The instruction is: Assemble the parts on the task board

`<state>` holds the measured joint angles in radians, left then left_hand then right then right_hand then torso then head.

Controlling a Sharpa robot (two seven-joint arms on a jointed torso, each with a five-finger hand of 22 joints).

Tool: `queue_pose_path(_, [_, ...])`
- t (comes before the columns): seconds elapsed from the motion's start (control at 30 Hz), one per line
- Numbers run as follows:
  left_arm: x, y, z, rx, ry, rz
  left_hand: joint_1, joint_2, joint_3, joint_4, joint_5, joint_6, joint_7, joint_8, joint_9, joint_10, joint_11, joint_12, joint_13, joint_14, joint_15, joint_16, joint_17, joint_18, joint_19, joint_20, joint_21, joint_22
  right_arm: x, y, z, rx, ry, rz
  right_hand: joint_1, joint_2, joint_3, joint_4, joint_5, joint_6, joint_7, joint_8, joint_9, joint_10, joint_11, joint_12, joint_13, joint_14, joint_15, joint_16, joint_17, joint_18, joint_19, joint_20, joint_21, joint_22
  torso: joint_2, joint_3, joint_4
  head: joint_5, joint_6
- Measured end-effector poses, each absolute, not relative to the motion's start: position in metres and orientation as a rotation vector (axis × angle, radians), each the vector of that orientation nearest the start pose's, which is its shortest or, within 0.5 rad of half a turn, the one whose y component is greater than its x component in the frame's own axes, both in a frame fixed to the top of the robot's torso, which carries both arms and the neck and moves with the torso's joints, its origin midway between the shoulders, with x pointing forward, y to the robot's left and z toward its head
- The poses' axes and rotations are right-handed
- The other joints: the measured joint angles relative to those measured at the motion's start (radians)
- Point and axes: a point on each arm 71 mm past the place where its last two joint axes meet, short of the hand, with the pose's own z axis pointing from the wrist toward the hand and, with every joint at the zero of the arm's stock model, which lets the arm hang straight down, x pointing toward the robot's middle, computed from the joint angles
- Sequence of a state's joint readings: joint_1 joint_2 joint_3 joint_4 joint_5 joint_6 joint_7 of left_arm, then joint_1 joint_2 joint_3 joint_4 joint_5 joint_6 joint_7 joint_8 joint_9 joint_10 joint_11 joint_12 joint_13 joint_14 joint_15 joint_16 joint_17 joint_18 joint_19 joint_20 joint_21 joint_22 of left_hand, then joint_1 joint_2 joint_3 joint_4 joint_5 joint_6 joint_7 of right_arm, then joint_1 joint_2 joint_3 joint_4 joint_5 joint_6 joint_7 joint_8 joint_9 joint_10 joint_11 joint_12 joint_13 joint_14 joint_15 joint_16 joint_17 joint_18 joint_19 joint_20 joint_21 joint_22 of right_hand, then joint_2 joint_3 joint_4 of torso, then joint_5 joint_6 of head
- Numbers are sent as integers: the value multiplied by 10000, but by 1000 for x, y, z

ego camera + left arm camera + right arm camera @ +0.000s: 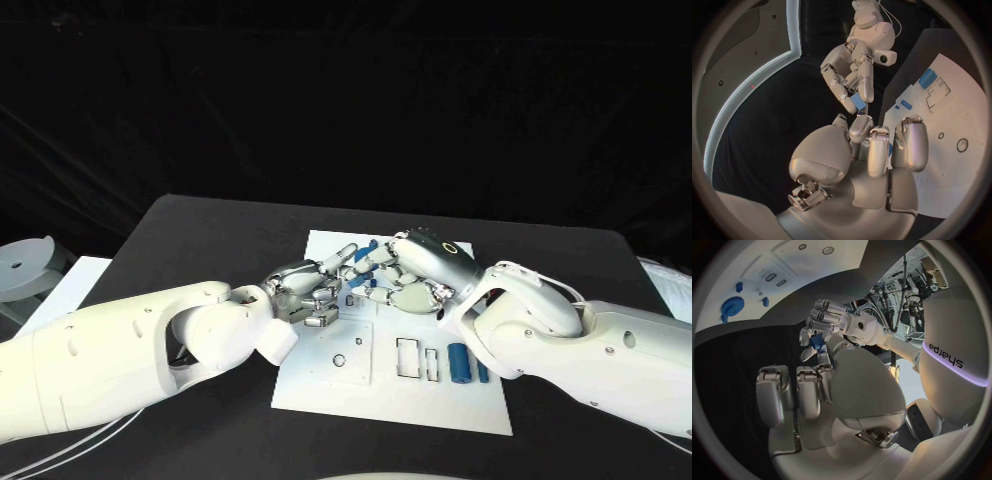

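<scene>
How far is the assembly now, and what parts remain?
Done, it seems: a blue gear sits on the board. In hand: the left hand and right hand hold a blue part together. Left: two blue bars lie beside empty slots.

Only 1 readable text: the brand word "sharpa", seen mirrored and upside down in dark letters on the white robot body shell (945,356) in the right wrist view, just above a purple light strip. No legible labels, numbers or signs on the task board (433,400).
</scene>
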<state>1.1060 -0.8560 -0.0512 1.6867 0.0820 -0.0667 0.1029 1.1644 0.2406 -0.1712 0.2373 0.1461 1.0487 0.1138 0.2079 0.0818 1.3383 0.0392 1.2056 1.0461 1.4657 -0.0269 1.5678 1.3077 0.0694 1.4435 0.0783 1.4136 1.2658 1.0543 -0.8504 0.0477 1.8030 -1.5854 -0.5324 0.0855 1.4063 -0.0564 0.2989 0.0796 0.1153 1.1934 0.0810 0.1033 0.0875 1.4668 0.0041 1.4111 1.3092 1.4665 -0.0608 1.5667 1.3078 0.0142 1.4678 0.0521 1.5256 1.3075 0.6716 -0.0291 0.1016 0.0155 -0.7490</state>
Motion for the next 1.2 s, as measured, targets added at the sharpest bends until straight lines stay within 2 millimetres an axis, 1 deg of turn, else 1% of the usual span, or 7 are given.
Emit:
queue_pose_path(0.37, [422,153,-227,-13200,19516,-17195,0,0,0,0,0,35,-36,-12,7,0,0,0,-21,0,0,0,-1,0,0,0,0,-1,399,-126,-164,-3384,13219,10521,4,1,-11,-9,-20,-8,-52,-38,1,-1,-1,2,13,0,0,0,-1,-1,0,0,0,-1,6,0,-1,-2,10])
queue_pose_path(0.67, [422,154,-227,-13230,19507,-17119,0,0,0,0,0,33,-37,11,20,-3,-3,0,-80,0,1,0,-2,0,0,0,11,10,400,-128,-163,-3489,13109,10388,5,0,-11,-9,-38,23,-36,-6,1,-1,-1,-72,6,0,0,0,-2,-1,0,0,0,-2,7,-3,5,-13,11])
queue_pose_path(0.87, [422,154,-228,-13242,19519,-17095,0,0,0,0,0,70,-73,13,31,-17,-58,0,-80,0,1,0,-2,0,0,0,39,21,400,-128,-163,-3549,13038,10341,6,-1,-11,-9,-55,24,-35,-5,1,-1,-1,-104,8,0,0,0,-3,0,0,0,0,-1,5,-6,5,-15,10])
queue_pose_path(1.2, [423,155,-228,-13262,19508,-17050,0,0,0,0,0,111,-38,8,24,-2,-73,0,-70,0,1,0,-2,0,0,0,38,20,399,-129,-162,-3654,12932,10220,6,-3,-11,-9,-58,10,-34,-6,-1,-1,-1,-104,15,0,0,0,-3,1,0,0,0,5,0,-6,3,-30,9])
